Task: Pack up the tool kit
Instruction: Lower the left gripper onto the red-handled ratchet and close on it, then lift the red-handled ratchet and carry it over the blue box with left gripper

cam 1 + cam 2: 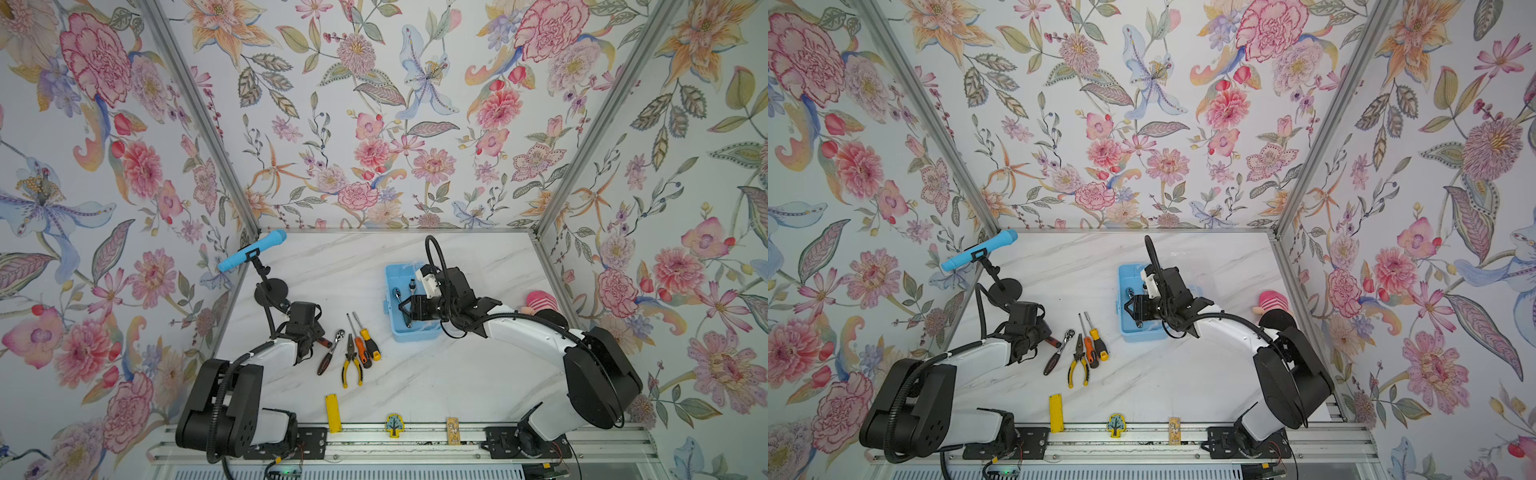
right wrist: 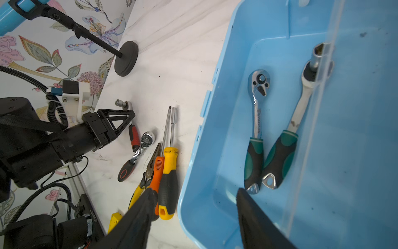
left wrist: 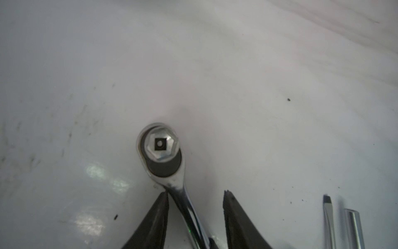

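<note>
Well to the left-arm side of the light-blue tool box (image 1: 415, 334), the left gripper (image 3: 195, 193) straddles the chrome shank of a red-handled ratchet wrench (image 3: 159, 146) lying on the table (image 3: 258, 86). Its jaws are not yet clamped: one finger (image 3: 155, 220) touches the shank, its mate stands apart.

Recommendation: centre on the shank, seat fully and clamp firmly before lifting, since polished steel may slip or swing.

Over the box, the right gripper (image 2: 196, 190) hangs released and empty. Two green-handled ratchets (image 2: 255, 120) lie inside the box. Pliers (image 1: 350, 349) and screwdrivers (image 1: 370, 343) lie between the left gripper and the box.
</note>
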Action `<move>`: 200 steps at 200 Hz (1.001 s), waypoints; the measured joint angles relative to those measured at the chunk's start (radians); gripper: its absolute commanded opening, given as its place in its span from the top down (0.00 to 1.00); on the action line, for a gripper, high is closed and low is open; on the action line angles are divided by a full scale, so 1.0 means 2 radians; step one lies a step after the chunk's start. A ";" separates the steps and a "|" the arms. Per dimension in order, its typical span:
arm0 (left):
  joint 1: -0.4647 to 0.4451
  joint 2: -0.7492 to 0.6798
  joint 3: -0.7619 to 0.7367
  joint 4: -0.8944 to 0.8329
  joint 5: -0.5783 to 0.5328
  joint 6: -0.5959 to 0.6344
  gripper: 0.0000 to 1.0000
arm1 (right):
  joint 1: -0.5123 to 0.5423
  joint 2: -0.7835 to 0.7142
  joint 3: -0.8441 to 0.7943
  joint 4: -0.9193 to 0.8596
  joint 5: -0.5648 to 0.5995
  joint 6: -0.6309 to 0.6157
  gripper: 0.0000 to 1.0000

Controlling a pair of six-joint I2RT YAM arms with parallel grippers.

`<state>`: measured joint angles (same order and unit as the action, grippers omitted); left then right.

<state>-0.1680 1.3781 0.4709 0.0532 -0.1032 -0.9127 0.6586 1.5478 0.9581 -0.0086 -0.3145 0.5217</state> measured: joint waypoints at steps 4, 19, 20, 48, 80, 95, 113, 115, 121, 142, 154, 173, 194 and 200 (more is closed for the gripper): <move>0.000 0.002 0.001 0.003 0.002 0.000 0.60 | 0.000 -0.001 -0.001 0.001 0.000 0.001 0.38; 0.000 0.010 0.001 0.017 0.010 0.002 0.65 | 0.000 -0.002 -0.003 0.002 -0.003 0.003 0.38; 0.000 0.010 0.002 0.018 0.011 0.002 0.65 | 0.000 -0.002 -0.003 0.002 -0.003 0.003 0.38; 0.000 0.023 0.010 0.023 0.019 0.010 0.70 | 0.000 -0.003 -0.005 0.003 -0.006 0.005 0.38; 0.000 0.035 0.030 0.000 0.023 0.039 0.69 | -0.010 -0.005 -0.005 0.003 -0.012 0.006 0.38; 0.000 0.045 0.046 -0.018 0.022 0.058 0.69 | -0.016 -0.005 -0.005 0.003 -0.012 0.008 0.38; 0.000 0.059 0.064 -0.037 0.019 0.080 0.71 | -0.018 -0.005 -0.005 0.003 -0.013 0.009 0.38; 0.000 0.060 0.066 -0.039 0.019 0.083 0.71 | -0.018 -0.005 -0.005 0.003 -0.013 0.009 0.38; 0.000 0.061 0.069 -0.043 0.017 0.088 0.72 | -0.018 -0.005 -0.005 0.003 -0.014 0.009 0.38; 0.000 0.062 0.069 -0.050 0.009 0.105 0.78 | -0.018 -0.005 -0.005 0.003 -0.018 0.011 0.38; 0.000 0.062 0.069 -0.051 0.008 0.109 0.80 | -0.018 -0.005 -0.005 0.003 -0.019 0.013 0.38; -0.001 0.062 0.069 -0.052 0.006 0.116 0.81 | -0.018 -0.005 -0.005 0.003 -0.020 0.015 0.38; -0.004 0.062 0.069 -0.053 0.005 0.123 0.83 | -0.018 -0.005 -0.005 0.004 -0.022 0.015 0.38; -0.004 0.062 0.069 -0.053 0.005 0.124 0.85 | -0.018 -0.005 -0.005 0.004 -0.023 0.015 0.38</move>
<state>-0.1753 1.5017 0.6098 -0.0525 -0.0937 -0.6643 0.6231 1.5372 0.9485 -0.0013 -0.3599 0.5514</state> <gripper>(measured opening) 0.177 0.620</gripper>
